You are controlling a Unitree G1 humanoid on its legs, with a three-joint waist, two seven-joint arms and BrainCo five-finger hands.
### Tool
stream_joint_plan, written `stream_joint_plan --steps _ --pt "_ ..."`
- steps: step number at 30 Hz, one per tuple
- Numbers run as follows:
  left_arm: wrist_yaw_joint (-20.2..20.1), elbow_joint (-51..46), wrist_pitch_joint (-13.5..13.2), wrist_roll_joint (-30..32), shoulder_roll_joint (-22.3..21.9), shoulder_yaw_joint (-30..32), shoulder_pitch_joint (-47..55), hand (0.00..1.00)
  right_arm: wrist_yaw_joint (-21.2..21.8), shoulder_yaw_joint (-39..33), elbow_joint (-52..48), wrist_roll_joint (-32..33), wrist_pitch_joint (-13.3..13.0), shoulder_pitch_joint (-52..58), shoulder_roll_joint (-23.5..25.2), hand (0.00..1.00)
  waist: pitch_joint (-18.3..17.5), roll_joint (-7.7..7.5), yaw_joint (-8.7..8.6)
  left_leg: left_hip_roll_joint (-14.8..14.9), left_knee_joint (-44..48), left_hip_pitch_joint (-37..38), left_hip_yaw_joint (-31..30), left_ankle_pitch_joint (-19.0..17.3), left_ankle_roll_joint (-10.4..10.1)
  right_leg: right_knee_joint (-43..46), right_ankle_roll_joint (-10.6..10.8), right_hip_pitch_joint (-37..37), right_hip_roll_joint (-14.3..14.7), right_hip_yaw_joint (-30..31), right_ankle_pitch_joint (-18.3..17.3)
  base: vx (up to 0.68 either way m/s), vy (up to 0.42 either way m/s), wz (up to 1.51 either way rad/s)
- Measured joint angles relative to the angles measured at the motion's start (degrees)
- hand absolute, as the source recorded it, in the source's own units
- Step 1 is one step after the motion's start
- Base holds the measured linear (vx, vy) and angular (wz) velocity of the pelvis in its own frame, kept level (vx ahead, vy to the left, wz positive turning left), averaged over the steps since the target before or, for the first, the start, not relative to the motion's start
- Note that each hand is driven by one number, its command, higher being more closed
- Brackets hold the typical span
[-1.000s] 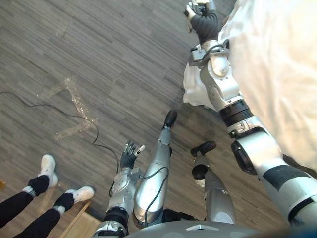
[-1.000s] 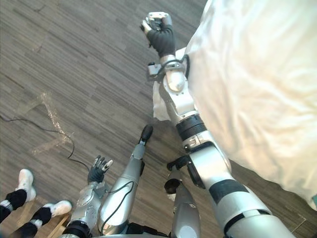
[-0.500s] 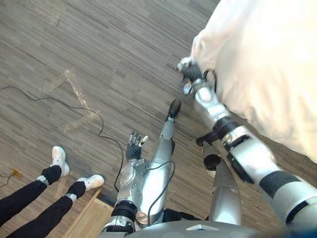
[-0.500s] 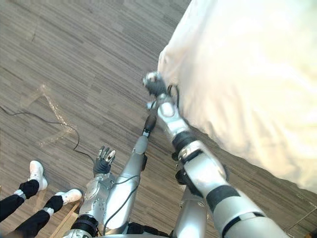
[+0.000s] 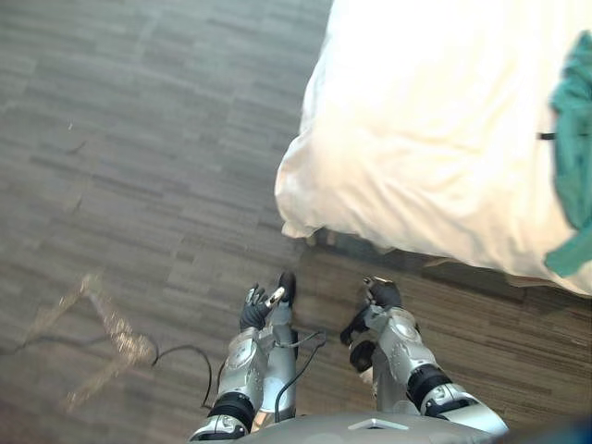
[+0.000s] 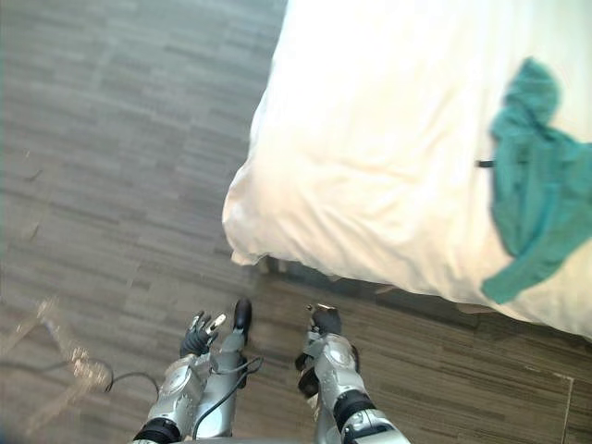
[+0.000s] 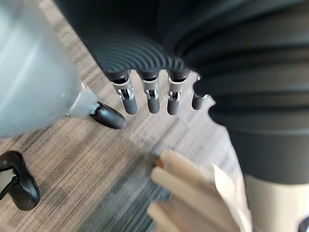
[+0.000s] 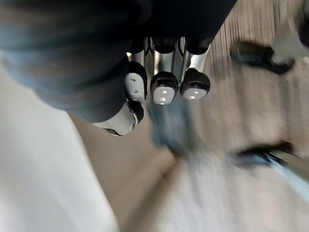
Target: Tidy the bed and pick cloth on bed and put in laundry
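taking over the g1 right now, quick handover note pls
Left hand: open, empty, low over the floor.
Right hand: fingers curled, holding nothing, low and short of the white duvet.
Teal cloth: crumpled on the duvet to the robot's right, a strip trailing towards the near edge, apart from both hands.
Done: the duvet looks spread fairly smooth.
Left: reach the cloth, grasp it and take it to the laundry.
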Motion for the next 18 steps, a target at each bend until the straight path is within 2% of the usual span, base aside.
stream_joint_plan --steps 2,5,8,10,12,14,18 --pt "-0.4 3.0 1.0 0.1 1.2 0.7 1.1 0.00 0.8 -4.3 -0.3 0.1 0.8 4.0 -0.8 1.00 -3.0 -0.06 -1.81 0.2 -1.9 3.2 2.3 0.0 0.0 -2.3 0.4 1.8 0.9 2.1 1.1 0.09 0.006 -0.47" --pt "-0.8 5.0 1.7 0.7 1.6 2.3 1.6 0.00 1.8 -6.1 -2.6 0.6 1.4 7.0 -2.2 1.00 -4.2 0.05 -2.52 0.0 -3.4 6.6 4.8 -0.3 -0.2 -4.1 0.5 3.6 1.4 4.6 2.3 0.08 0.040 -0.49" --pt "-1.6 5.2 1.9 2.1 1.9 3.3 3.6 0.00 3.0 -4.9 -13.2 0.7 2.1 10.6 -2.7 1.00 -5.3 0.11 -4.41 0.0 -3.4 9.4 7.5 -1.2 -0.4 -5.7 1.1 5.6 1.5 7.3 3.2 0.08 0.047 -0.41" --pt "-2.4 5.4 2.6 3.0 2.2 4.9 5.1 0.00 4.9 -1.8 -23.5 1.4 1.9 12.3 -2.9 1.00 -6.6 0.29 -5.17 0.0 -3.4 11.8 9.3 -2.2 -0.3 -6.6 1.4 7.3 1.6 9.2 3.6 0.08 0.037 -0.38" --pt "-2.6 5.8 2.6 3.6 2.3 5.3 6.1 0.00 6.3 0.8 -29.8 2.8 1.8 12.9 -2.9 1.00 -7.7 0.30 -5.22 0.0 -3.4 13.2 10.5 -2.9 -0.4 -7.7 1.3 8.5 1.9 10.2 4.1 0.08 0.025 -0.31" --pt "-2.6 7.2 3.0 4.5 2.4 6.7 7.0 0.00 9.4 5.6 -38.7 5.9 -0.1 13.3 -3.0 1.00 -8.7 0.81 -5.65 -0.2 -3.4 15.1 10.9 -3.5 -0.5 -9.0 1.6 10.4 2.1 11.0 4.4 0.05 0.014 -0.19" --pt "-2.5 7.4 3.0 7.0 3.0 6.6 7.7 0.00 12.1 10.1 -42.7 9.3 -1.5 10.5 -2.9 1.00 -8.9 0.98 -5.51 -0.6 -3.4 15.8 11.1 -3.8 -0.5 -9.5 1.6 11.1 2.4 12.0 4.8 0.02 0.014 -0.06"
